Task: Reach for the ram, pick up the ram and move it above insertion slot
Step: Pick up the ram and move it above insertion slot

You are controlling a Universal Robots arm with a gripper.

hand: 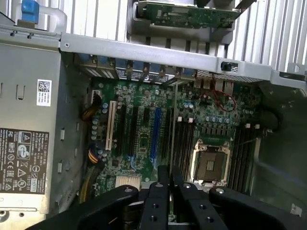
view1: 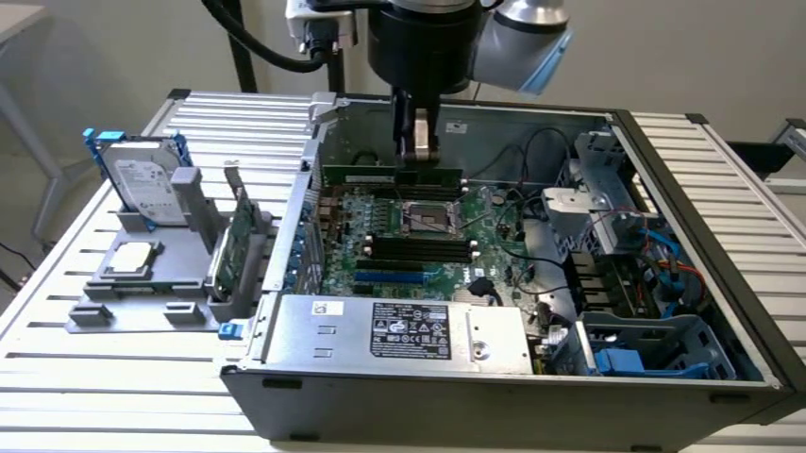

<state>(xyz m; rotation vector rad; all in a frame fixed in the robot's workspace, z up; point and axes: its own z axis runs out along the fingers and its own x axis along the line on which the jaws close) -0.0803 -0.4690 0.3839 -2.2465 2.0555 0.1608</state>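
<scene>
Now long thin green ram (view1: 384, 176), edge-on between fingers (view1: 424, 142)

I see the open computer case (view1: 705, 377) lying on the slatted surface (view1: 113, 377), its motherboard (view1: 416, 255) flat inside. The power supply (view1: 403, 330) sits along the case's near wall. At the exterior view's left, a fixture (view1: 139, 283) holds a hard drive (view1: 145, 184) and an upright expansion card (view1: 240, 245). My gripper (view1: 420, 151) holds the ram (view1: 384, 176) above the motherboard's middle.
</scene>
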